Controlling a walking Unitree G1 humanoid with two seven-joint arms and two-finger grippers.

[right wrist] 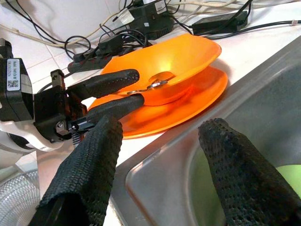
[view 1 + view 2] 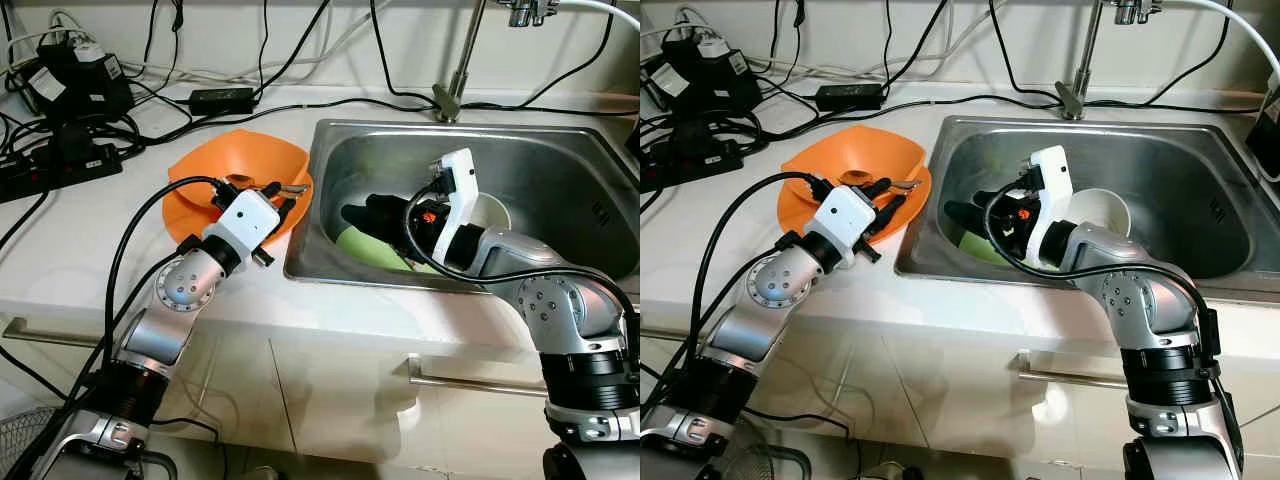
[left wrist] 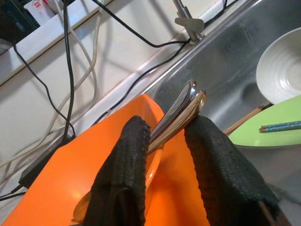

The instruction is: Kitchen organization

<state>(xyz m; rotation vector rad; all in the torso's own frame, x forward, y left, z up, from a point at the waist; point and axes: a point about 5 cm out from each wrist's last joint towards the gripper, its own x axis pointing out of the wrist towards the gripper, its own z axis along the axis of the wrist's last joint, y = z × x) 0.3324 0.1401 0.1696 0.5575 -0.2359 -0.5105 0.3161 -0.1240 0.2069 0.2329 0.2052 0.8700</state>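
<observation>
Spoons: your left tool is open around two metal spoon handles, over the orange bowl just beside the sink.
Handling: I judge them stiff, light and slick; hold mid-handle so they cannot pivot.
Right tool: fingers spread, empty, inside the sink above the green plate.
Edges: the sink rim lies between bowl and basin.
Room: white bowl and chopsticks crowd the sink; cables lie beyond the bowl on the tabletop.

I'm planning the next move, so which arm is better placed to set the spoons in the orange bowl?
Left. The left gripper is already open around the spoons above the orange bowl; the right gripper sits open in the sink.
</observation>
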